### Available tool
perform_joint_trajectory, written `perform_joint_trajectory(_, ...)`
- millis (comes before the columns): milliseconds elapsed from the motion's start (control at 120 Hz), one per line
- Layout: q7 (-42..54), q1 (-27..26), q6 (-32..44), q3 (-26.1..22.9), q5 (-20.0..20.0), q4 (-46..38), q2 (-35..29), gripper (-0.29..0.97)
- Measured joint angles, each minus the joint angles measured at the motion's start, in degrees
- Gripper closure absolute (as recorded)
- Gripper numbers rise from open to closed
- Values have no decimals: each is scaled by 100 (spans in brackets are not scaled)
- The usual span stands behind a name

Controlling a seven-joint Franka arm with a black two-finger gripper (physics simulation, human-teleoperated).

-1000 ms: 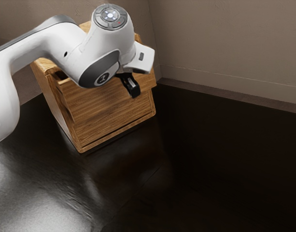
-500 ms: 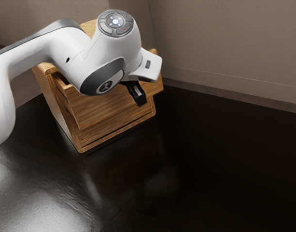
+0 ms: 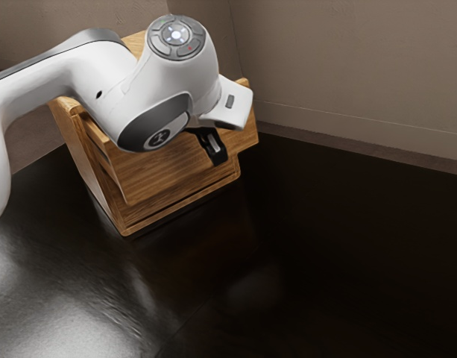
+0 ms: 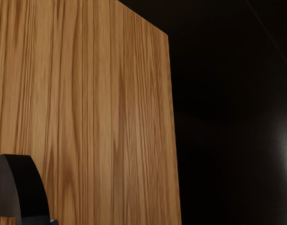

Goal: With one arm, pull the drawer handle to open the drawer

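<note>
A wooden cabinet (image 3: 150,195) stands at the back of the dark table, toward the exterior view's left. Its upper drawer (image 3: 172,158) sticks out past the cabinet's front, toward the exterior view's right. My black gripper (image 3: 216,151) hangs under the white hand, pressed against that drawer's front with the fingers close together. The handle itself is hidden behind the fingers and hand. In the wrist view the drawer front (image 4: 87,112) is very close, with a black rounded piece (image 4: 17,190) by my hand and dark table beyond the panel's edge.
The glossy black table (image 3: 325,253) stretches wide and bare to the exterior view's right and front. A beige wall (image 3: 347,60) with a baseboard runs behind the cabinet. My white arm (image 3: 57,74) crosses over the cabinet's top.
My hand has drawn toward the exterior view's right and slightly down, and the upper drawer has slid out of the cabinet with it.
</note>
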Motion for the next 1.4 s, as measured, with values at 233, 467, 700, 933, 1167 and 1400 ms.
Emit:
perform_joint_trajectory(233, -65, -156, -14, 93, -96, -20, -9, 21)
perform_joint_trajectory(467, -108, -233, -54, 67, -136, -47, -53, 16)
perform_joint_trajectory(700, -137, -261, -78, 63, -156, -44, -47, 7)
perform_joint_trajectory(933, -173, -345, -87, 118, -182, -52, -48, 3)
perform_joint_trajectory(1167, -202, -393, -128, 171, -174, 49, -90, 25)
perform_joint_trajectory(1400, -226, -1409, -731, 88, 224, 1071, -203, 18)
